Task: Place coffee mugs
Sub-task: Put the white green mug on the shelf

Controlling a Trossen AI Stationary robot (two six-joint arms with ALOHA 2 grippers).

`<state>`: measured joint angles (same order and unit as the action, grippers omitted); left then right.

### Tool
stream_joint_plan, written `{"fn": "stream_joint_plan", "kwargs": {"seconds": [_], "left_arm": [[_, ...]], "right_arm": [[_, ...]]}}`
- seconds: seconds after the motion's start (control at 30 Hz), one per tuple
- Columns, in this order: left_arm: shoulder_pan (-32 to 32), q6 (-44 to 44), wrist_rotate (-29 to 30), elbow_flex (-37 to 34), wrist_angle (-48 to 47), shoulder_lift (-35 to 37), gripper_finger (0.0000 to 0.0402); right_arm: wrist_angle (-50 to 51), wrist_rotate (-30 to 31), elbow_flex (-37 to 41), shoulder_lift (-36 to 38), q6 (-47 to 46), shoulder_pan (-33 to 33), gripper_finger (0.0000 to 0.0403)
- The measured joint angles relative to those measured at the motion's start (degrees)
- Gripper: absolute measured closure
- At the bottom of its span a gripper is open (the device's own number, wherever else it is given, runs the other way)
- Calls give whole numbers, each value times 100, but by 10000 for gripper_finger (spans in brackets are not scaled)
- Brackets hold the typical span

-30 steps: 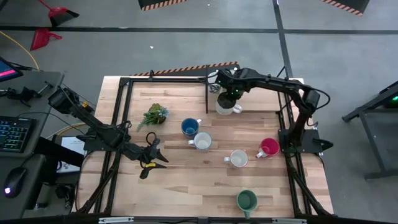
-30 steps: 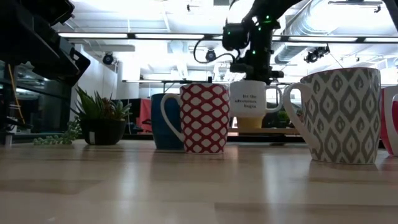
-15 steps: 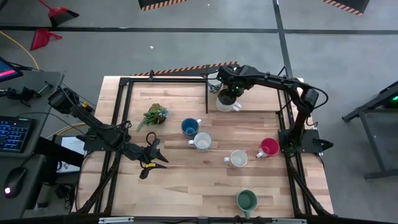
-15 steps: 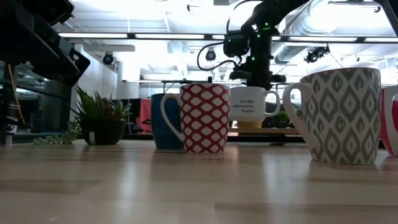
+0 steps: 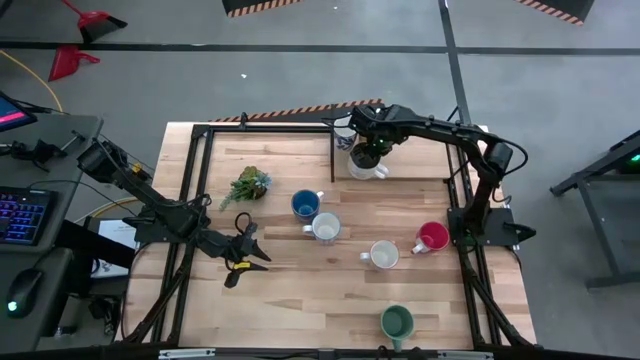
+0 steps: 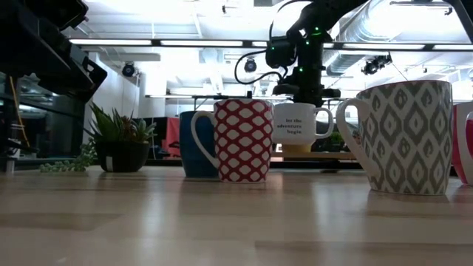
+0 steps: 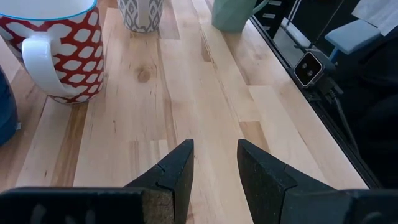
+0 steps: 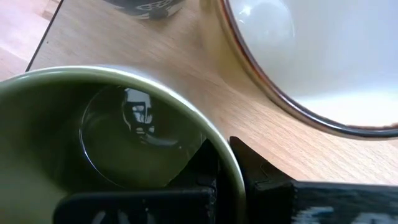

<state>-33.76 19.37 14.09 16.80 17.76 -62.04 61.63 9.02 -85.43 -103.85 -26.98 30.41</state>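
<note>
Right now the right hand [image 5: 366, 152] is at the far edge of the tabletop [image 5: 300, 290], fingers clamped over the rim of a white lettered mug [image 6: 295, 127], 1 finger inside, 1 outside in the right wrist view. Whether its base touches the wood, I cannot tell. Beside it stands another white mug [image 8: 323, 56]. Further forward, 5 mugs stand apart: the blue mug [image 5: 305, 204], the red-patterned mug [image 5: 325, 228], the grey-patterned mug [image 5: 383, 254], the red mug [image 5: 432, 237] and the teal mug [image 5: 396, 322] near the front edge. Over on the left, the left hand [image 5: 245, 252] hovers low with its fingers parted, gripping nothing, near a potted plant [image 5: 250, 184].
</note>
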Motion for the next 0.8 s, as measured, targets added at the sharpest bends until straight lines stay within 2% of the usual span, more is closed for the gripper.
{"fn": "stream_joint_plan", "kwargs": {"seconds": [0.27,0.8], "left_arm": [[0,-1,0,0,0,0,289],[0,-5,0,0,-2,0,289]], "right_arm": [[-181,2,2,0,-209,0,403],[-280,-59,4,-1,131,-83,403]]}}
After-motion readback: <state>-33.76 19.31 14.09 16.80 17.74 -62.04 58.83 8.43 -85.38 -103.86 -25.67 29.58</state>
